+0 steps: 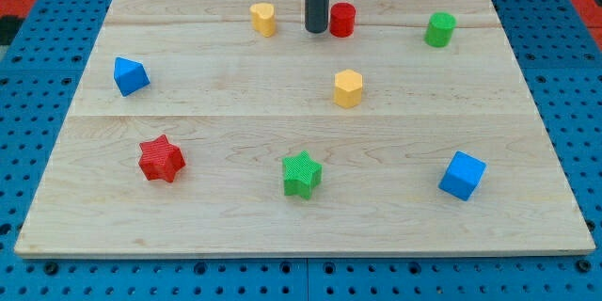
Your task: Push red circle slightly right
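Right, my tip [316, 31] is down on the counter [235, 103] near the view's top, and it sits just to the view's left of the red circle [342, 20], so close that the two look to be touching (though I cannot be sure of actual contact from this angle). There is no claw on this arm at all, only the straight dark rod, so nothing about jaws apart or together can be told.

The red circle stands upright in the top row, a little right of the view's middle. Further to the view's left of the rod, and apart from it, is a yellow heart-like block [263, 19]. Off to the view's right in that same row, well apart from the red circle, stands the green cylinder [438, 29].

Moving down: a yellow hexagon [348, 87] sits below the red circle, near the counter's middle, clear of everything. Over at the view's left edge, there's a blue triangular block [130, 76].

Along the bottom row, from left to right: the red star [161, 159], the green star [301, 173] and the blue cube [462, 175], all spaced well apart from one another. The pale wooden counter lies on a blue pegboard [38, 56].
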